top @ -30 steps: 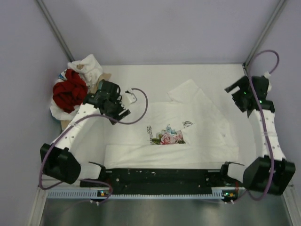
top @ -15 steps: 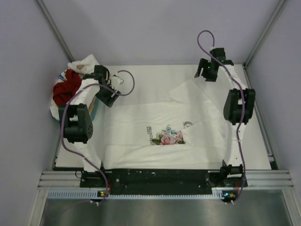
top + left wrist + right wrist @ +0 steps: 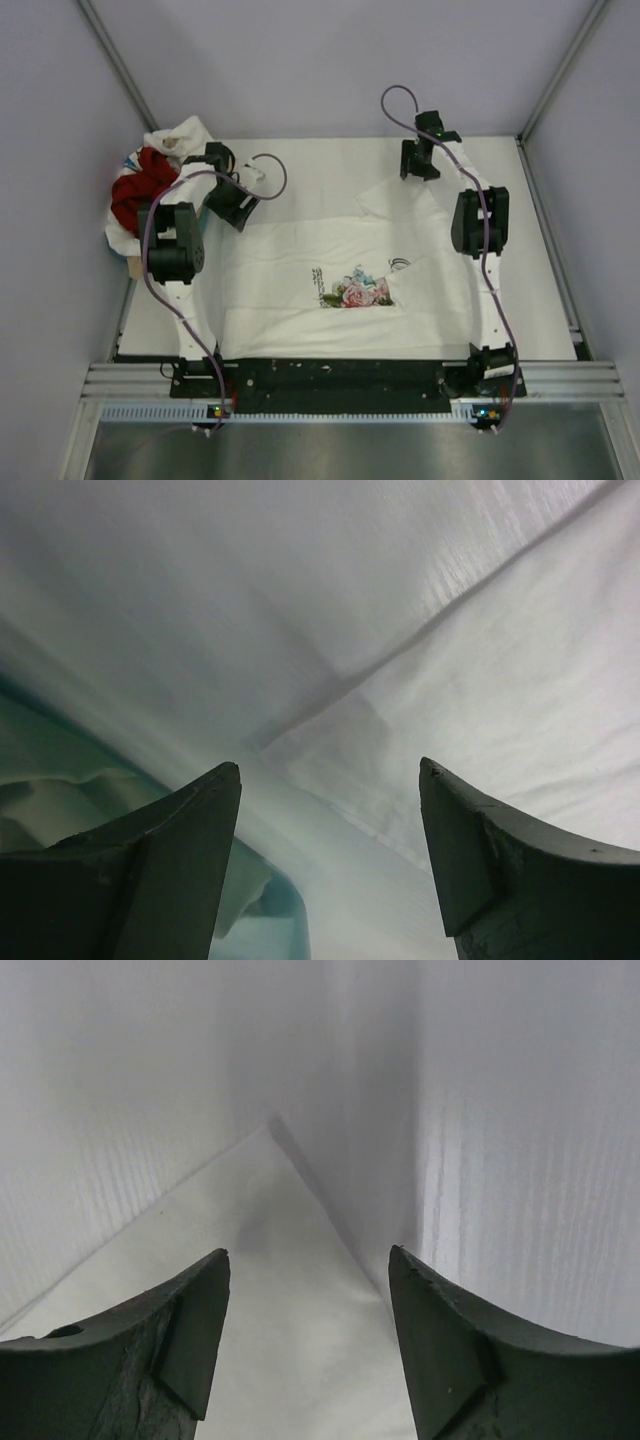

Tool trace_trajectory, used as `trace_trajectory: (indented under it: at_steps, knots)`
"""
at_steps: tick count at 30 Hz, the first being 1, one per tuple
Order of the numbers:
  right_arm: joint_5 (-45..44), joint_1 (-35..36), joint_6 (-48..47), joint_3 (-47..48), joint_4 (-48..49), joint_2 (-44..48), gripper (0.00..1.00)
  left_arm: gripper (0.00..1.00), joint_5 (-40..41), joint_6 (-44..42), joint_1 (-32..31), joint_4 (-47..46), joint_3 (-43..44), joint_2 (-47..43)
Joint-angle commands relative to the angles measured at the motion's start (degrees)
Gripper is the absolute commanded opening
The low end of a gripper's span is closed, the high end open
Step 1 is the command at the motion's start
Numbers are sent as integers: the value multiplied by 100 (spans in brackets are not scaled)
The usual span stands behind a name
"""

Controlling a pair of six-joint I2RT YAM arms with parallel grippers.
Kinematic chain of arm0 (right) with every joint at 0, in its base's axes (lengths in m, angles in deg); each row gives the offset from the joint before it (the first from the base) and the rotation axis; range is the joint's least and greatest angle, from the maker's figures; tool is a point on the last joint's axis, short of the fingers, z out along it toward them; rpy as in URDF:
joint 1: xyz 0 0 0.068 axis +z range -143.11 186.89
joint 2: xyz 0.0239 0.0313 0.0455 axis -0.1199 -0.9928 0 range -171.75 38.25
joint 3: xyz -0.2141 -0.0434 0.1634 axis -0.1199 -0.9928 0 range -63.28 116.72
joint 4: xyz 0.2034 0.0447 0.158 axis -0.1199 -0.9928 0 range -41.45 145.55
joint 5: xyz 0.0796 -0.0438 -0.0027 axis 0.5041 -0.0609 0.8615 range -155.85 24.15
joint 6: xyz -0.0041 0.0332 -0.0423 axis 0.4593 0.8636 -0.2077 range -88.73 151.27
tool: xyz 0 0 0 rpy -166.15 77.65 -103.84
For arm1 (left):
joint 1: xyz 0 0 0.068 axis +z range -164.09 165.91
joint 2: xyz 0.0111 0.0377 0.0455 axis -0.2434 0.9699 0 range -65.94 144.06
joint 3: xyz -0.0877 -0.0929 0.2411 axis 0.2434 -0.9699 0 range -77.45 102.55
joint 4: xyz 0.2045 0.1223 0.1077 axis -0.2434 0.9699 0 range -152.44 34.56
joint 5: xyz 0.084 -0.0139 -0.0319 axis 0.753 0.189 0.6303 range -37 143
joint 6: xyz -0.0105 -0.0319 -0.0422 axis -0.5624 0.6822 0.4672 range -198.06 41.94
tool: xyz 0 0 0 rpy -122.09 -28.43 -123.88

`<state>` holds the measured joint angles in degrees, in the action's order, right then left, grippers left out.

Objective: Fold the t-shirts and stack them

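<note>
I count one white t-shirt with a floral chest print [image 3: 352,287] spread flat on the table [image 3: 320,160], plus one heap at the far left holding one deep red shirt [image 3: 135,190] and white cloth [image 3: 188,135] whose number of shirts I cannot tell. The dark marks beside the print are too small for me to read. The left gripper [image 3: 330,770] hangs with fingers apart over the flat shirt's left edge, beside the teal tray rim [image 3: 280,925]; the right gripper [image 3: 308,1255], also spread and empty, hangs over the far sleeve's corner, with bare table behind and to the right.
</note>
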<state>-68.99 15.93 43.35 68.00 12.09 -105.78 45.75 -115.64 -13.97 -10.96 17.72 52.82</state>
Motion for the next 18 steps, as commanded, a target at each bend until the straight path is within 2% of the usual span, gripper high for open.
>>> trace_trajectory:
  at_steps: [1, 5, 9, 12, 16, 17, 18]
  knots:
    - [-258, 230, -302, 187, -276, -91, 57, 76, -31, 128, 173, 291, 440, 314]
    - [-47, 230, -285, -6, -286, -29, 53, 75, -181, 49, 172, 415, 520, 481]
    - [207, 239, -285, -59, -294, -12, 35, 67, -181, -38, 164, 599, 590, 657]
    - [296, 239, -250, -225, -259, 137, 28, 64, -198, 5, 172, 845, 625, 745]
    - [446, 230, -241, -515, -145, 471, 13, 51, -242, -21, 172, 968, 581, 842]
    - [411, 230, -241, -655, -93, 594, 11, 46, -277, -47, 173, 1030, 590, 851]
    - [393, 239, -241, -839, 47, 743, 3, 39, -373, -91, 164, 1117, 599, 851]
